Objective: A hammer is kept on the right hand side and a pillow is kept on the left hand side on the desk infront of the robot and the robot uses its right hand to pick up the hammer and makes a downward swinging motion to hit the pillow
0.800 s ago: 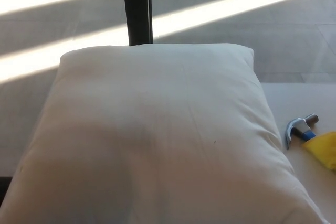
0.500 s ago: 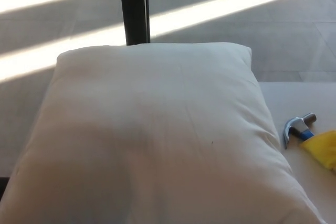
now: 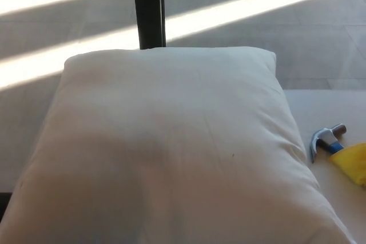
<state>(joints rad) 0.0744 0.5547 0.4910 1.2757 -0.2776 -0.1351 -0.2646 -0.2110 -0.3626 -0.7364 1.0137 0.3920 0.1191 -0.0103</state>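
A large white pillow (image 3: 171,147) fills most of the head view, lying on the white desk (image 3: 326,104). To its right lies the hammer (image 3: 334,147): a steel claw head by the pillow's edge, a blue neck and a yellow cloth over its handle that runs out of the picture at the right. Neither of my hands shows in the view.
A black post (image 3: 148,7) stands behind the pillow at the far edge. Beyond the desk is a grey tiled floor (image 3: 257,21) with bright stripes of sunlight across it.
Only the camera has swayed a little, right and then back. The pillow and the hammer have not moved.
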